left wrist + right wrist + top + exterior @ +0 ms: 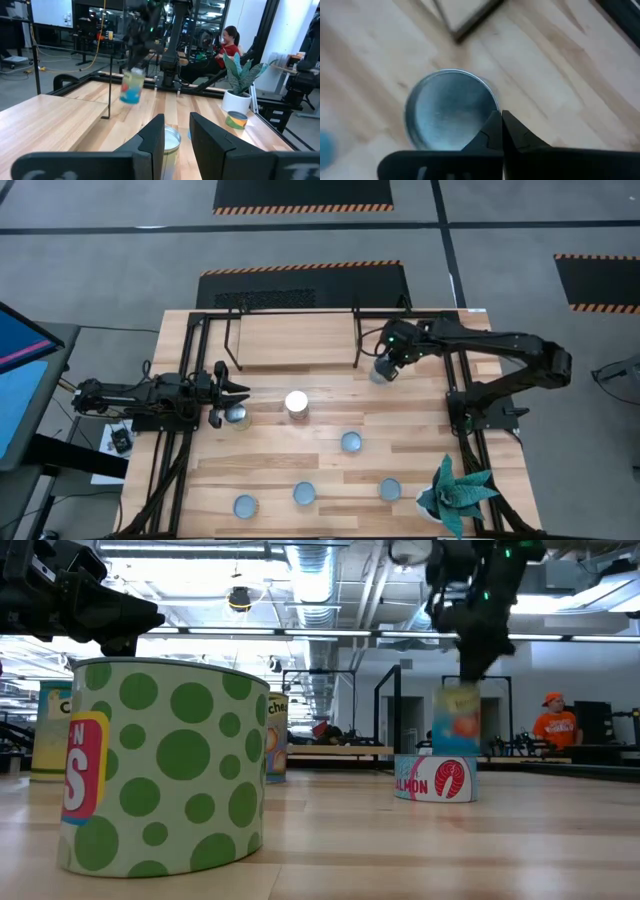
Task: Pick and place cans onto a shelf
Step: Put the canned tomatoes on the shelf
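Right gripper (385, 368), fingers pinched shut on a can's (451, 107) rim, hangs to the right of the shelf (295, 340); left gripper (232, 415) holds no can.

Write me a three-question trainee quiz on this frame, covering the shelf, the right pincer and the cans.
1. Yes or no: do any cans stand on the shelf?
2. Pick one. The fingers of the right pincer are: A) spread wide, B) shut together, C) out of sight.
3. Count: how many cans does the high view show on the table?

Key: 1. No, the shelf is bare. 2. B, the tips meet beside a can's silvery top. 3. Six.
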`<state>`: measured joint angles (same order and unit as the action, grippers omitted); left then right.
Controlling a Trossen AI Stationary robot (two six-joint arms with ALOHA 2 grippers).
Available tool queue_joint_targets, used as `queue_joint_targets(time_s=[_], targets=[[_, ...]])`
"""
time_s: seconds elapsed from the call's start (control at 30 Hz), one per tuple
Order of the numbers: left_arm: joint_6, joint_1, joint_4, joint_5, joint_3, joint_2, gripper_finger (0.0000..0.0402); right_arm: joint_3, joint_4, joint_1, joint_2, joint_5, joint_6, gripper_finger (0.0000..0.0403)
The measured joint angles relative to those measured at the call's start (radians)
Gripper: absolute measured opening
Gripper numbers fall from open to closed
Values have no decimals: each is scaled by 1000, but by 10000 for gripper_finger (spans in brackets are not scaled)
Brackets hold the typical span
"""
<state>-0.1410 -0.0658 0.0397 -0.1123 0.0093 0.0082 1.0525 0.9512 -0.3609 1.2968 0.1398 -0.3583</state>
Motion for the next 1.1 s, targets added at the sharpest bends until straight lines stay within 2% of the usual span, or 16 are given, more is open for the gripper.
queue_joint_targets(time_s=[0.3,0.6,0.77,0.83,0.93,1.1], targets=[[0,0,0,0,0,0,81,185,18,131,1,-172,19,2],[-1,0,0,0,0,0,81,207,-278,185,24,-172,102,1],[-1,0,0,0,0,0,81,226,-409,158,122,-171,193,0],[-1,0,0,0,0,0,81,266,-407,138,181,-172,235,0],[-1,0,-1,0,0,0,81,372,-409,112,280,-173,310,0],[-1,0,0,0,0,0,81,610,-305,60,452,-246,410,0]])
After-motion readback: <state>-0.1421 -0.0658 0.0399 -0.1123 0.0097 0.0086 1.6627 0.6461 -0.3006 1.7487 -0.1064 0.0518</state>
